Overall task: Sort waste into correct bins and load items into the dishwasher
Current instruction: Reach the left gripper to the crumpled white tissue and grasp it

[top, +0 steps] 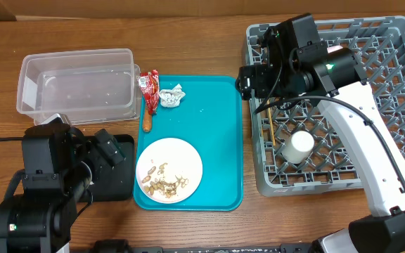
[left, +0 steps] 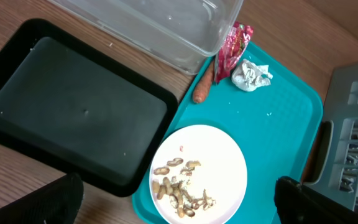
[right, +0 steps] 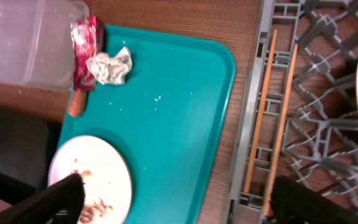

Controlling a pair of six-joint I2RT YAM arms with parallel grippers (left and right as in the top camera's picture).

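A white plate [top: 169,169] with peanut shells lies on the teal tray [top: 216,140]; it also shows in the left wrist view [left: 199,174] and the right wrist view [right: 95,177]. A red wrapper [top: 148,88], a crumpled foil ball [top: 171,96] and a small carrot piece [top: 147,121] lie at the tray's far left. The grey dishwasher rack [top: 392,77] holds a white cup [top: 299,145] and two chopsticks [right: 272,118]. My left gripper [left: 179,208] is open and empty above the black bin. My right gripper [right: 179,205] is open and empty above the tray's right edge.
A clear plastic bin [top: 76,84] stands at the back left. A black bin [left: 67,112] lies left of the tray. The rack stands right of the tray on the wooden table.
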